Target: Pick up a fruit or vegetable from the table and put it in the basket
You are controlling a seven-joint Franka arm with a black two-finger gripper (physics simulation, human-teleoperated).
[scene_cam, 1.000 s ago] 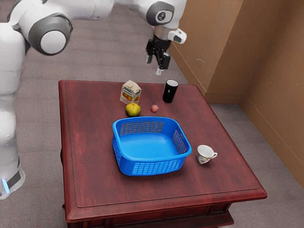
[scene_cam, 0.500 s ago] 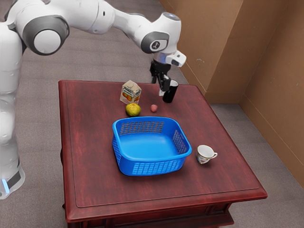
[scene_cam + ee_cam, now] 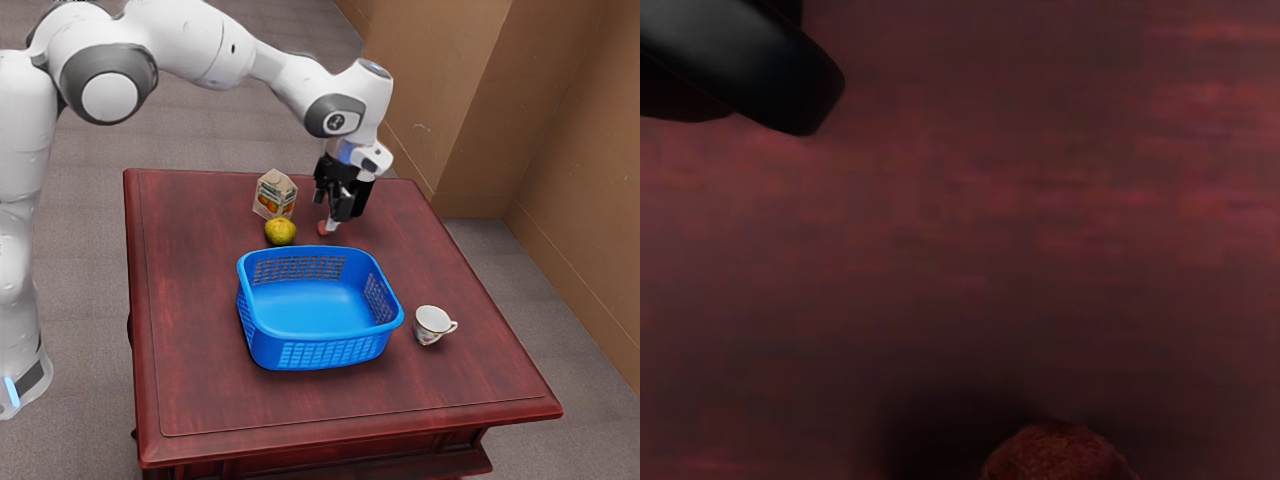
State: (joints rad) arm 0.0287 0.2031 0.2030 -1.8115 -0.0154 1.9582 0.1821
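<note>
Glossy blue plastic basket point(image 3: 320, 352), reddish wood table point(image 3: 190, 330)

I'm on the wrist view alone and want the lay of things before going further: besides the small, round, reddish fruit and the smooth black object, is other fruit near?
Observer: Yes, in the exterior view a round yellow fruit sits beside the printed, box-shaped carton.
Operator: And the basket?
Observer: The blue, lattice-walled basket stands upright with nothing in it, close to both the yellow fruit and the small, round, reddish fruit.
</note>
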